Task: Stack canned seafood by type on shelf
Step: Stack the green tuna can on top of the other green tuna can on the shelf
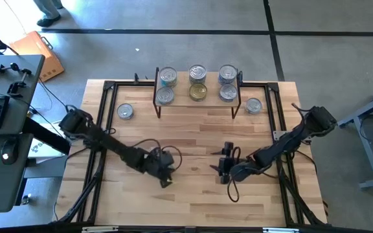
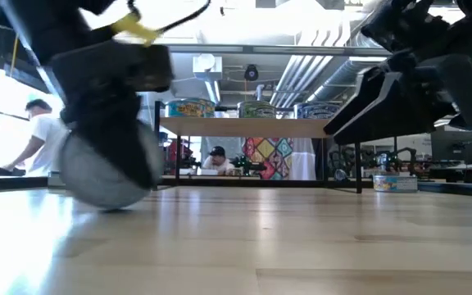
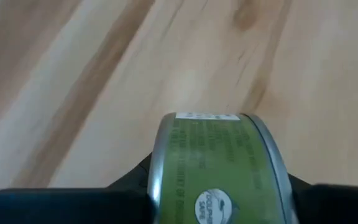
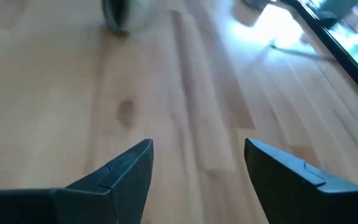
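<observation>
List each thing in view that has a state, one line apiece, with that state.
Left gripper: shut on a green-labelled tin, on its edge at the tabletop.
Right gripper: open, empty, low over the table.
Shelf: six tins on top, in three pairs.
Tin left of the shelf: upright on the table.
Tin right of the shelf: upright on the table.

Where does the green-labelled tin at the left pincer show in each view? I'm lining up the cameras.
High view: unseen, under the left pincer, lower middle.
Low view: green-labelled tin, left, on edge.
Left wrist view: bottom centre, between fingers.
Right wrist view: probably the blurred round shape, top left.
Shared landmark: wooden tabletop.
</observation>
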Robot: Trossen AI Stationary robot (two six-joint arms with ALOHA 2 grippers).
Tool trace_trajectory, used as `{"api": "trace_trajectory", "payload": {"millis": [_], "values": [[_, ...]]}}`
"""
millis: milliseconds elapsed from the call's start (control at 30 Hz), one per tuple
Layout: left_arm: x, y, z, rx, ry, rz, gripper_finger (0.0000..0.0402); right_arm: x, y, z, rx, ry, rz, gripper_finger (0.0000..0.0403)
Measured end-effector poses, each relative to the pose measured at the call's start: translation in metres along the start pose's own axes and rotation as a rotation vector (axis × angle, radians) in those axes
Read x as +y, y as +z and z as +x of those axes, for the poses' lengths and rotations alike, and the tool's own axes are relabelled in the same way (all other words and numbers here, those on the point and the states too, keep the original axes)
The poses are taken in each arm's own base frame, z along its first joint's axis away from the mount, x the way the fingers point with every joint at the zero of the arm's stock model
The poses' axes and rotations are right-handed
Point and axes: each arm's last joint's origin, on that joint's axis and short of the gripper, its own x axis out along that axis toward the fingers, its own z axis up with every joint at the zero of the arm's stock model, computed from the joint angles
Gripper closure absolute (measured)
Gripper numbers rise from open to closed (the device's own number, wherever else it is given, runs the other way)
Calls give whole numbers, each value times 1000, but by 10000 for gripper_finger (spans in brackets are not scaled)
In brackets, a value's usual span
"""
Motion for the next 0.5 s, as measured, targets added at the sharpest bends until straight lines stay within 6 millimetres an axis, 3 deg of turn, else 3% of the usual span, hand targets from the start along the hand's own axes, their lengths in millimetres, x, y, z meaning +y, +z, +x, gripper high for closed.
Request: {"api": "trace_trajectory", "payload": {"millis": [267,500], "values": [[9,48,9,-285,-165,-102,300,18,15,8,-240,166,-265,160],[34,80,1,-665,-479,-281,300,30,31,0,-380,86,-988,160]]}}
